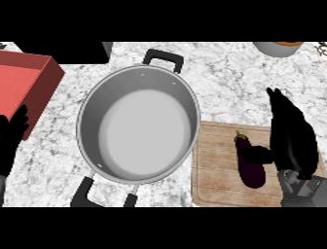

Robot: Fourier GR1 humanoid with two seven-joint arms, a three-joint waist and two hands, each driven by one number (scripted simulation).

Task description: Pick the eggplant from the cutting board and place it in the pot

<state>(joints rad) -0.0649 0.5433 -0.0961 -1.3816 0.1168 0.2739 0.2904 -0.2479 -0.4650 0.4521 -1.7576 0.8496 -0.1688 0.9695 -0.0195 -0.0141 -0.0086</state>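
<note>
A dark purple eggplant point(249, 163) lies lengthwise on the wooden cutting board point(217, 170) at the lower right. My right hand point(292, 133) hovers just right of it, fingers straight and pointing away from me, thumb reaching toward the eggplant's middle; the hand is open and not closed round it. The large steel pot point(139, 124) with black handles stands in the middle, nothing inside it. At the lower left edge my left hand point(1, 143) rests open, fingers up.
A red box point(12, 82) sits at the far left beside the left hand. A black object point(65, 51) lies at the top behind the pot. A grey bowl point(278, 47) with something orange stands at the top right.
</note>
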